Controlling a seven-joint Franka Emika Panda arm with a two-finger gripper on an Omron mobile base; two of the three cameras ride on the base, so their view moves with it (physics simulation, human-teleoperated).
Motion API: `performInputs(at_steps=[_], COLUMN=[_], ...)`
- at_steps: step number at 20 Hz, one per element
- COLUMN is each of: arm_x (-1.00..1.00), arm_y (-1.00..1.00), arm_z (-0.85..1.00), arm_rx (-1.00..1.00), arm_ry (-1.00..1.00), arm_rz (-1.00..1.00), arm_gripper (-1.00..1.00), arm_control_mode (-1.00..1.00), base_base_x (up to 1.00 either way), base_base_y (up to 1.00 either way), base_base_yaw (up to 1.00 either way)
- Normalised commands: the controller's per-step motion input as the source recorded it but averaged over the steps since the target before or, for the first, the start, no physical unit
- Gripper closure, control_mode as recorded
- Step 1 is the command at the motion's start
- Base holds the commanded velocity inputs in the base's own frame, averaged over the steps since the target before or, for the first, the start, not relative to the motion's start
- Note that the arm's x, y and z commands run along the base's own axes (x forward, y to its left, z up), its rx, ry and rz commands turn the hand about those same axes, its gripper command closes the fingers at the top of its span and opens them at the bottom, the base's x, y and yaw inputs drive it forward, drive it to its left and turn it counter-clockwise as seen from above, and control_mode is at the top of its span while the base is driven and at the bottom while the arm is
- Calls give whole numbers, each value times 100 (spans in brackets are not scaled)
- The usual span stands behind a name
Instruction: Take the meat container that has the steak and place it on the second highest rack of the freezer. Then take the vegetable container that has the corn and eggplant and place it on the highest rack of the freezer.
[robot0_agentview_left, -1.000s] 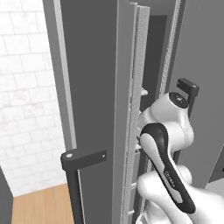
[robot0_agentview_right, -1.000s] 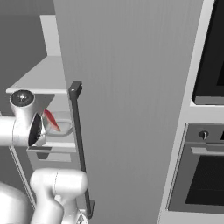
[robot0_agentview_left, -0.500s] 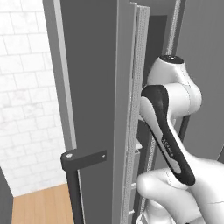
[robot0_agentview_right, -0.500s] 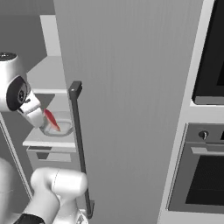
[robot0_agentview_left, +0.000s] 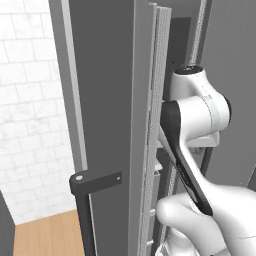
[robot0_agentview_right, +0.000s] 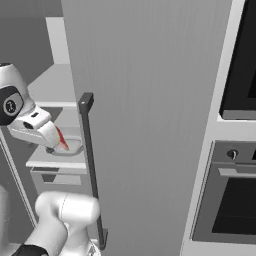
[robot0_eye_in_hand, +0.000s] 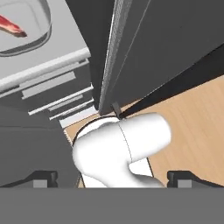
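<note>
The meat container (robot0_agentview_right: 70, 148), a shallow grey tray, rests on a light grey shelf inside the freezer (robot0_agentview_right: 150, 100), whose door stands open. The red steak (robot0_agentview_right: 62, 141) lies in it. In the hand view the meat container (robot0_eye_in_hand: 37, 37) and the steak (robot0_eye_in_hand: 11, 27) sit at the top left, well away from the fingertips (robot0_eye_in_hand: 41, 177). My gripper (robot0_eye_in_hand: 113, 177) is open and holds nothing. In the right base view my gripper (robot0_agentview_right: 49, 144) hangs just left of the tray, close to its rim. The vegetable container, corn and eggplant are out of view.
The neighbouring closed door's long black handle (robot0_agentview_right: 91, 170) runs down just right of my hand. Drawer fronts (robot0_eye_in_hand: 52, 94) sit below the shelf. Built-in ovens (robot0_agentview_right: 225, 200) stand to the right. A white tiled wall (robot0_agentview_left: 25, 125) and wood floor (robot0_agentview_left: 45, 235) lie left of the door.
The arm's upper joints have risen and swung, and the hand has lifted slightly off the tray. The tray with the steak stays on its shelf. The jaws stay open.
</note>
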Motion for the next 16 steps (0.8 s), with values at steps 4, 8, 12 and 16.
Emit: performInputs(at_steps=[4, 8, 12, 16], arm_x=[0, 0, 0, 0], arm_y=[0, 0, 0, 0], arm_z=[0, 0, 0, 0], arm_rx=[0, 0, 0, 0], arm_ry=[0, 0, 0, 0], arm_rz=[0, 0, 0, 0], arm_gripper=[-100, -100, -100, -100], arm_control_mode=[100, 100, 100, 100], base_base_x=[-88, -32, 0, 5], base_base_y=[-57, -96, -100, -100], base_base_yaw=[0, 0, 3, 7])
